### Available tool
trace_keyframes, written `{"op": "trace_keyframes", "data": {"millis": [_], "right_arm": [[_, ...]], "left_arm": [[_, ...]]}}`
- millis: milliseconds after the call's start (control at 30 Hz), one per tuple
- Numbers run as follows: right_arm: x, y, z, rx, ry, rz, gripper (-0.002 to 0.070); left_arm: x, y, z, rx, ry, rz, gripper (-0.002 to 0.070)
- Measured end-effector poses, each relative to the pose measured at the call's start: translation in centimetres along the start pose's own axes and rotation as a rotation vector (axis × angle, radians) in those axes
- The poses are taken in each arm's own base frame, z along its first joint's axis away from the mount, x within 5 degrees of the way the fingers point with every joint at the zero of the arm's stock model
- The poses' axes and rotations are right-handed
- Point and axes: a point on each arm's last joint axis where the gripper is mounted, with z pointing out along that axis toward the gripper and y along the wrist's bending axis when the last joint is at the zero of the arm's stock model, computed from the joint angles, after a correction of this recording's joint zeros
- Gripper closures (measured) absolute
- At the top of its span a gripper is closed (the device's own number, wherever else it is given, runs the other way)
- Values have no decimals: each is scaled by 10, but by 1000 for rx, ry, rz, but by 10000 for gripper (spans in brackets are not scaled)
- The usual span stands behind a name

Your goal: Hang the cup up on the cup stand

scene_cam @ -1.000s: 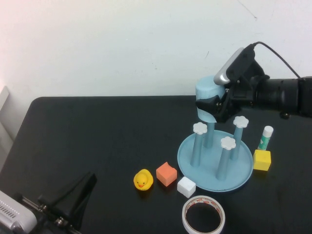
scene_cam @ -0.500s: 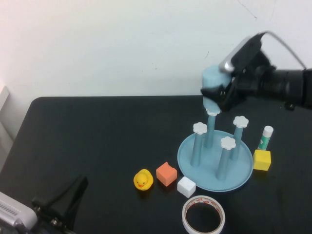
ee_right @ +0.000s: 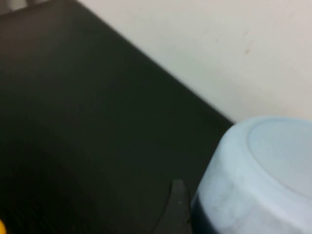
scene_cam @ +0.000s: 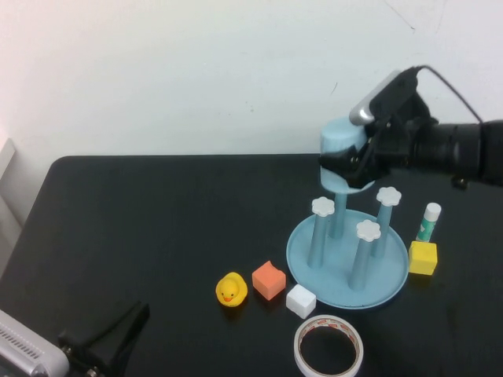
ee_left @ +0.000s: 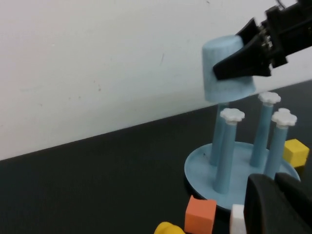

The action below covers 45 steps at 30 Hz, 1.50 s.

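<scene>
The pale blue cup (scene_cam: 339, 149) is upside down in my right gripper (scene_cam: 346, 168), which is shut on its side. The cup sits over the top of the rear post of the cup stand (scene_cam: 313, 271), and that post's cap is hidden inside it. The stand's other three posts with white flower caps (scene_cam: 322, 206) stand free. In the left wrist view the cup (ee_left: 226, 68) hangs over the stand (ee_left: 200, 165). In the right wrist view the cup (ee_right: 263, 170) fills the corner. My left gripper (scene_cam: 106, 343) is at the near left, empty, its fingers (ee_left: 263, 204) together.
In front of the stand lie a yellow duck (scene_cam: 230, 289), an orange cube (scene_cam: 268, 280), a white cube (scene_cam: 300, 301) and a white tape roll (scene_cam: 328, 347). A yellow cube (scene_cam: 422, 258) and a glue stick (scene_cam: 428, 221) stand to its right. A white wall is behind.
My right gripper raised the cup above the rear post, then lowered it again so the post's cap is covered. My left gripper shifted slightly at the near edge.
</scene>
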Motion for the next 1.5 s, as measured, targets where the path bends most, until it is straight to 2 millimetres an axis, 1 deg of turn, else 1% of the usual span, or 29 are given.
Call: {"op": "trace_keyframes", "data": {"millis": [100, 167, 333, 533, 633, 700, 733, 767, 833, 867, 900, 933, 967, 1067, 1133, 1200, 1233, 1300, 1367, 1500], "right_arm": [[11, 1, 8, -22, 19, 15, 65], [19, 2, 13, -29, 37, 24, 44], [26, 2, 17, -35, 51, 32, -1], [25, 2, 17, -34, 50, 37, -8], [25, 2, 17, -32, 53, 76, -4], [20, 1, 11, -30, 57, 84, 22], [14, 1, 6, -30, 57, 78, 55], [7, 1, -1, -30, 55, 68, 101], [-11, -1, -19, -34, 38, 57, 236], [-20, -2, -30, -41, 26, 48, 316], [-36, -3, -51, -67, -12, 41, 468], [-45, -4, -64, -89, -38, 40, 541], [-54, -3, -77, -116, -64, 37, 588], [-74, 2, -112, -204, -138, 19, 649], [-85, 15, -136, -264, -184, -1, 664], [-91, 29, -156, -290, -215, -21, 668], [-92, 37, -167, -293, -232, -38, 670], [-90, 53, -187, -280, -258, -60, 672], [-87, 68, -209, -230, -281, -87, 673], [-80, 95, -248, -126, -326, -130, 675]], "left_arm": [[2, 0, 0, 5, 17, 2, 675], [3, 0, 0, -4, 31, -7, 675], [5, 7, 0, -75, 51, -29, 675], [2, 11, -1, -125, 25, -9, 675], [0, 12, -2, -127, 6, -7, 675], [-4, 11, -5, -115, -22, -7, 675], [-7, 10, -6, -105, -32, -14, 675], [-10, 9, -7, -96, -33, -23, 675], [-19, 7, -10, -72, -13, -18, 675], [-24, 5, -13, -59, -4, 1, 675], [-36, 1, -17, -18, 43, 81, 675], [-41, -1, -19, 1, 60, 94, 676], [-48, -2, -22, 14, 58, 116, 675], [-65, 0, -33, -5, 0, 150, 676], [-72, 5, -40, -50, -37, 126, 676], [-75, 11, -49, -97, -53, 95, 676], [-74, 13, -53, -111, -51, 65, 676], [-74, 16, -61, -131, -46, 108, 675], [-75, 18, -67, -144, -59, 168, 675], [-76, 22, -77, -164, -93, 170, 676]]}}
